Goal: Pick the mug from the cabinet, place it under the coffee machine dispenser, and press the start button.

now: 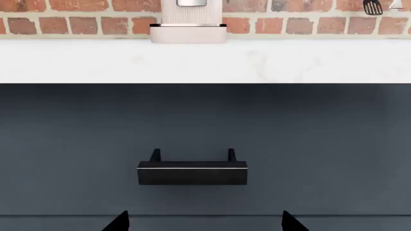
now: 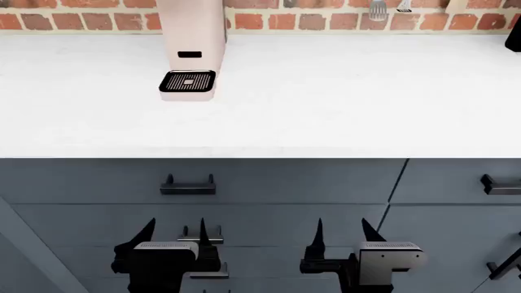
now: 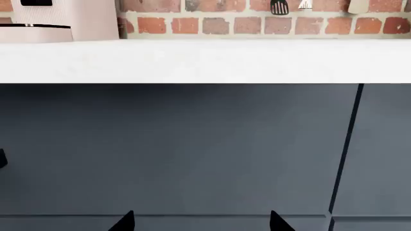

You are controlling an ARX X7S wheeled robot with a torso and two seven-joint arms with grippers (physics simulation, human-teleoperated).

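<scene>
White counter (image 2: 326,91) holds coffee machine (image 2: 191,43) beyond left gripper (image 2: 175,235); right gripper (image 2: 342,235) beside it, both spread, empty, facing drawers (image 2: 285,183).

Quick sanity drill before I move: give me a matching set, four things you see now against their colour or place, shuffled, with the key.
Things:
1. drip tray
2. countertop
3. drawer handle
4. spatula

Descriptions:
A. white, running below the brick wall
B. black slotted square at the coffee machine's base
C. black bar on the dark blue-grey drawer front
D. hanging on the brick wall, to the machine's right in the head view

Pairs: 1-B, 2-A, 3-C, 4-D
</scene>
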